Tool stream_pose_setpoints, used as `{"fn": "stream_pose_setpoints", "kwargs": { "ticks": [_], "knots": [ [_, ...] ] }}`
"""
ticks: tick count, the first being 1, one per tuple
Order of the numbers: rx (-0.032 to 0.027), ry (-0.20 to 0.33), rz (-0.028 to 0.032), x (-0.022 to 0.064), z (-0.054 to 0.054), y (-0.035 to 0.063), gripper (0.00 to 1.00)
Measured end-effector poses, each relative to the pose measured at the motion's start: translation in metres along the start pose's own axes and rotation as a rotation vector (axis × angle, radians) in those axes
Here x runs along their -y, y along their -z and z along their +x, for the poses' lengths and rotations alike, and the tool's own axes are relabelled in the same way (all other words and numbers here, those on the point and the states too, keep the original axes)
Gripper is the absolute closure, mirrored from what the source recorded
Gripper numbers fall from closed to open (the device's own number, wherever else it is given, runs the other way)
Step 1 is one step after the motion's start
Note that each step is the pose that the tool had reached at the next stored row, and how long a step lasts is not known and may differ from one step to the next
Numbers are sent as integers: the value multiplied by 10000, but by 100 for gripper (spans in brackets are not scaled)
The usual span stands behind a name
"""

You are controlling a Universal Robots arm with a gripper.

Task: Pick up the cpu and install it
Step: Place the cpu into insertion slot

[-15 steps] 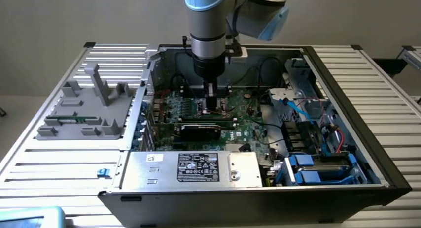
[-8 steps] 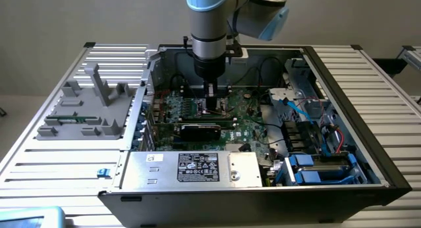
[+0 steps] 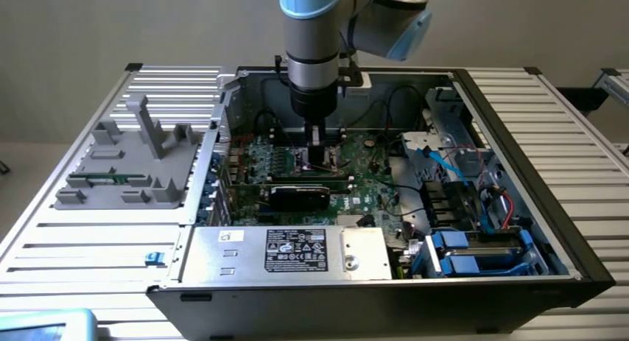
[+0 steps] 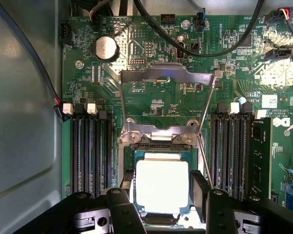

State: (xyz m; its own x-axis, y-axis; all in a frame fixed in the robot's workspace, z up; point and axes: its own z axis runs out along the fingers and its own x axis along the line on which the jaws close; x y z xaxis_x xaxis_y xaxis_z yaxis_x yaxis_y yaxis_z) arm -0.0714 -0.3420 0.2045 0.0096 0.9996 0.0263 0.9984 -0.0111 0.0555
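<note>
On the exterior view's left: grey plastic fixture with upright posts (image 3: 128, 160), resting on the ribbed silver metal table (image 3: 88, 241). Just beside it, toward the middle: open black computer case (image 3: 568, 241) on the same table, green motherboard (image 3: 378, 186) exposed inside. Along the case's near edge: silver box-shaped power supply with a black label (image 3: 285, 251). Behind that: large black rectangular card (image 3: 305, 195) standing on the motherboard. Above the card: grey-and-blue robot arm (image 3: 312, 39) reaching straight down into the case, black gripper (image 3: 317, 158) low over the board. On the exterior view's right, inside the case: blue plastic drive holders (image 3: 472, 252).

In the wrist view: a bank of long black memory slots (image 4: 90, 151), then the black square socket with a metal frame (image 4: 158, 139), its silver load plate (image 4: 166, 75) swung open. Squarely in line with the socket: the cpu (image 4: 162, 187), a small flat square chip with a bright, shiny silver-grey metal top, rounded corners and a thin green rim showing round the lid. Gripped between the jaws, closed on two opposite edges, black fingers (image 4: 200, 187) against each side. Cannot tell whether seated in the socket or just above it. Past the socket: a second bank of black memory slots (image 4: 229, 151), with one long green module (image 4: 260, 156) fitted.
</note>
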Motion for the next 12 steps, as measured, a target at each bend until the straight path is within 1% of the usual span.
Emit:
{"fn": "stream_pose_setpoints", "kwargs": {
  "ticks": [8,12],
  "knots": [
    [8,-2,0,0,0,-17,45],
    [21,-4,30,0,1,-18,45]
  ]
}}
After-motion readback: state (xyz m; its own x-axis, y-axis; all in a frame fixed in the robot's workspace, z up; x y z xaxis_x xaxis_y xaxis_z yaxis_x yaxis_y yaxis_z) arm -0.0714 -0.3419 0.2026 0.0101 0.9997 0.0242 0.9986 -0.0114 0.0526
